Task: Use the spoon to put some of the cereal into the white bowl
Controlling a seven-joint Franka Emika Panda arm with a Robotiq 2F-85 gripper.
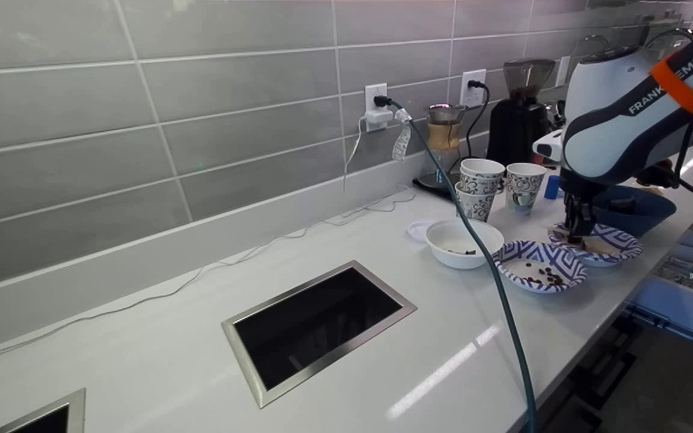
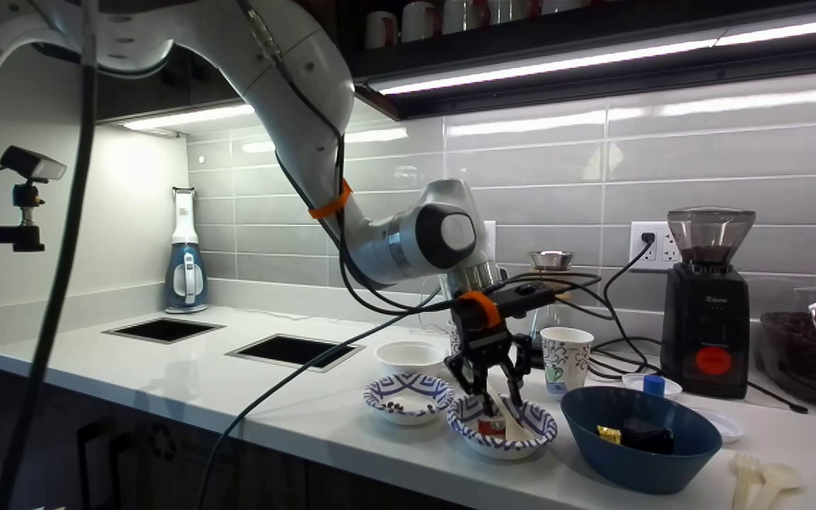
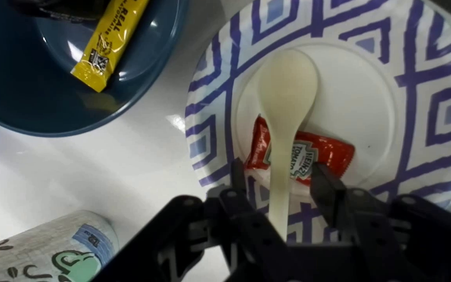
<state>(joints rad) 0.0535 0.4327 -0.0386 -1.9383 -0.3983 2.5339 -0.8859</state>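
Note:
The pale spoon (image 3: 288, 90) lies in a blue-and-white patterned dish (image 3: 441, 156), across a red ketchup packet (image 3: 327, 152). The spoon also shows in an exterior view (image 2: 513, 425). My gripper (image 3: 280, 176) is open, its fingers on either side of the spoon's handle with gaps showing on both sides. It points down into that dish in both exterior views (image 1: 578, 234) (image 2: 502, 406). Several small dark pieces, perhaps the cereal (image 1: 551, 278), lie in the neighbouring patterned dish (image 1: 518, 255). The white bowl (image 1: 458, 260) stands beyond that dish, with a few dark bits inside.
A dark blue bowl (image 2: 627, 464) with packets stands beside the spoon's dish. Patterned paper cups (image 1: 479, 186) stand behind the dishes. A green cable (image 1: 506, 300) hangs across the counter in front of the white bowl. A loose fork and spoon (image 2: 776, 482) lie at the counter's edge.

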